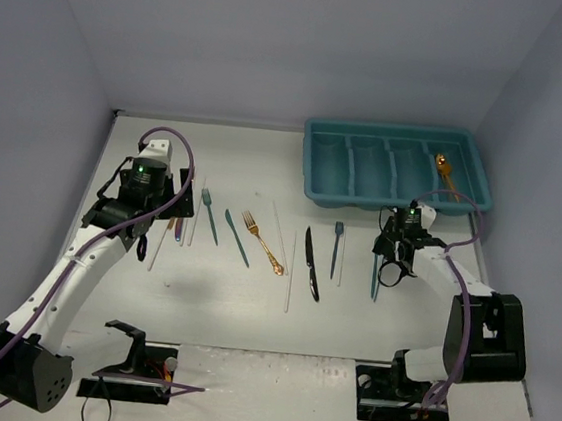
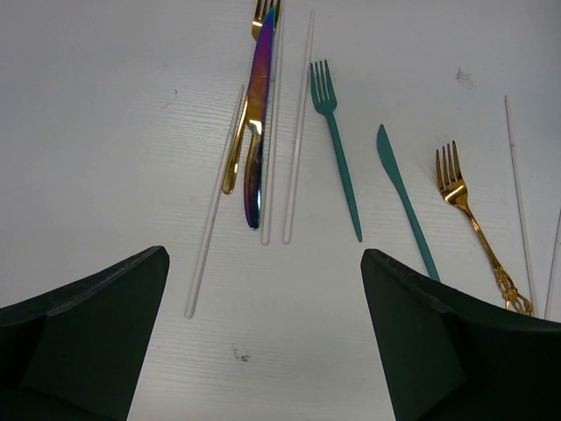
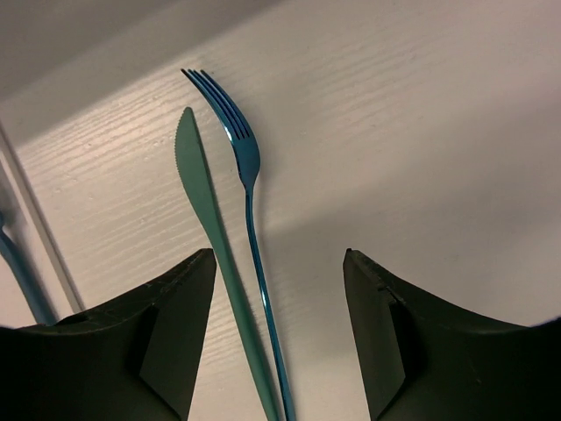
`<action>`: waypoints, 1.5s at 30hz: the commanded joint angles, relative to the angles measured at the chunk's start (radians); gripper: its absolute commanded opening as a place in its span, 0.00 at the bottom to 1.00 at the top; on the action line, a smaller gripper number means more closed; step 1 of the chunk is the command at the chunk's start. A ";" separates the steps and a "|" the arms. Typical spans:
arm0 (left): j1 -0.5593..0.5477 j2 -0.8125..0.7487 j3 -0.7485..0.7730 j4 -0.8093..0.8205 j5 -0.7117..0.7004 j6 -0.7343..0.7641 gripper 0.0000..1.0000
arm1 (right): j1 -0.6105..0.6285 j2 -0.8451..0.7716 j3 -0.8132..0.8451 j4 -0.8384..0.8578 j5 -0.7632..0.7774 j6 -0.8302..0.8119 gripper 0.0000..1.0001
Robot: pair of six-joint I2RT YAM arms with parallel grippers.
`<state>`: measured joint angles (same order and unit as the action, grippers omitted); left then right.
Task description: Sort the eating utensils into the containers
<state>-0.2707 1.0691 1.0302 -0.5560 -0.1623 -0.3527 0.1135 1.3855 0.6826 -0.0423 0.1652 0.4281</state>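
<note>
The teal tray (image 1: pixel 318 164) of containers stands at the back right, with a gold spoon (image 1: pixel 444 170) in its rightmost compartment. Utensils lie in a row on the white table: an iridescent knife (image 2: pixel 259 132) against a gold piece (image 2: pixel 235 158), clear chopsticks (image 2: pixel 298 132), a teal fork (image 2: pixel 337 149), a teal knife (image 2: pixel 403 197), a gold fork (image 2: pixel 473 224), a black knife (image 1: pixel 312 264) and a blue fork (image 1: pixel 337 245). My left gripper (image 2: pixel 263 253) hangs open over bare table before the iridescent knife. My right gripper (image 3: pixel 279 254) is open, low over a teal knife (image 3: pixel 206 210) and a blue fork (image 3: pixel 250 193), whose handles run between its fingers.
Grey walls close in the table on the left, back and right. Both arm bases and their black mounts (image 1: pixel 130 351) sit along the near edge. A purple cable (image 1: pixel 469 291) loops along the right arm, and another clear chopstick (image 1: pixel 291 272) lies beside the black knife.
</note>
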 commanded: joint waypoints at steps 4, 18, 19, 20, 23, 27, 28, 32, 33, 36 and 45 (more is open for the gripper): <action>0.007 -0.014 0.006 0.047 -0.011 0.006 0.90 | 0.000 0.082 0.012 0.080 -0.024 0.053 0.53; 0.007 -0.010 0.004 0.048 -0.007 0.005 0.90 | -0.033 0.087 -0.005 0.083 -0.018 0.083 0.25; 0.007 -0.009 0.004 0.048 -0.007 0.005 0.90 | -0.035 0.088 -0.005 0.082 -0.021 0.083 0.24; 0.007 -0.010 0.004 0.048 -0.005 0.004 0.90 | -0.039 0.093 -0.004 0.083 -0.023 0.082 0.21; 0.007 -0.009 0.004 0.048 -0.003 0.004 0.90 | -0.045 0.099 -0.002 0.084 -0.032 0.079 0.13; 0.007 -0.008 0.003 0.049 -0.002 0.003 0.90 | -0.046 0.090 0.001 0.083 -0.048 0.060 0.03; 0.007 -0.008 0.003 0.049 -0.001 0.003 0.90 | -0.046 0.084 0.002 0.082 -0.051 0.054 0.01; 0.007 -0.005 0.004 0.049 0.004 0.001 0.90 | -0.043 0.032 0.012 0.080 -0.055 0.023 0.00; 0.007 -0.005 0.004 0.050 0.005 0.001 0.90 | -0.041 0.017 0.017 0.075 -0.052 0.017 0.00; 0.007 -0.004 0.004 0.050 0.008 0.000 0.90 | -0.018 -0.056 0.071 0.046 -0.048 -0.014 0.00; 0.008 0.005 0.005 0.050 0.015 0.000 0.90 | 0.058 0.006 0.483 0.001 -0.243 -0.164 0.00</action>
<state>-0.2698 1.0740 1.0187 -0.5519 -0.1532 -0.3527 0.1467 1.3339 0.9458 -0.0762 0.0516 0.3709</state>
